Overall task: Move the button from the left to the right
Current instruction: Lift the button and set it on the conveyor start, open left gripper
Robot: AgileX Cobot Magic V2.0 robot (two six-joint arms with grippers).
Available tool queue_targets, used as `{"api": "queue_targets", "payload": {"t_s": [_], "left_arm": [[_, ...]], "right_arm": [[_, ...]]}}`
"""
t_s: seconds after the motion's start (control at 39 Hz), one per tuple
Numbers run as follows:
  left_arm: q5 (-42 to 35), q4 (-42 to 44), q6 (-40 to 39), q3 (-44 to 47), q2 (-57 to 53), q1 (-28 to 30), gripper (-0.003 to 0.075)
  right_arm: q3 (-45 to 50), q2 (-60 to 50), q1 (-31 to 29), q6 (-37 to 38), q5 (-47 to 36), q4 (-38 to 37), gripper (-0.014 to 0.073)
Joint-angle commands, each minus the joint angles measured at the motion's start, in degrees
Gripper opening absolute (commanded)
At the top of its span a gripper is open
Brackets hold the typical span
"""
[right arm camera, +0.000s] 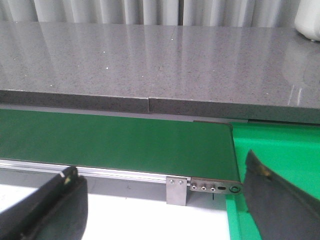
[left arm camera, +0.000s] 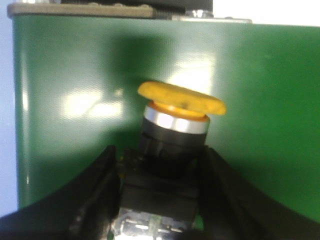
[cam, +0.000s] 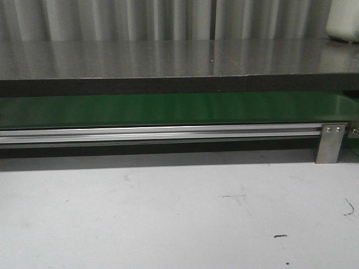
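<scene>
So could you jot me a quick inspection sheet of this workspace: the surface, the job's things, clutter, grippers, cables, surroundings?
Surface: green belt on a silver rail; scuffed white table in front.
Job's things: button, orange-yellow cap on a black body, held over the belt.
Clutter: nothing seen.
Grippers: left gripper shut on the button's body; right gripper open, holding nothing.
Cables: nothing seen.
Surroundings: grey stone counter, pale curtain behind, white container at the far right, bright green bin beyond the belt's end.
</scene>
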Motion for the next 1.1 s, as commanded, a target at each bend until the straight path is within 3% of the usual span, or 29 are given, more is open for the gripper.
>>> {"api": "queue_targets", "payload": {"t_s": [0.0,0.28,0.56,0.74,1.0,1.08], "left_arm": [[-2.23,-0.49,-0.90,-1.77,-2.90,-0.36,0.0290],[-2.23,-2.59,-0.37,-1.77,-2.47,-0.68,0.0565],[-1.24,-2.71,-0.27,-5.71,-7.84,-3.56,0.0572],[1.94,-2.71,-0.27,-8.26,-9.73,-3.92,0.0439],[4.90,-2.71,0.47,-8.88,-10.99,-4.36,-0.0020],[4.25,-2.71,0.71,-8.73,-12.09,-5.25,-0.0021]], "right_arm": [[-1.97,0.90,-0.38,-0.08,-4.19,0.19,0.0644],[-1.97,0.90,-0.38,-0.08,-4.19,0.19,0.0644],[-1.97,0.90,-0.38,-0.08,-4.19,0.19,0.0644],[-1.97,0.90,-0.38,-0.08,-4.19,0.19,0.0644],[-1.97,0.90,-0.38,-0.08,-4.19,0.19,0.0644],[-1.97,0.90,-0.38,-0.08,-4.19,0.19,0.0644]]}}
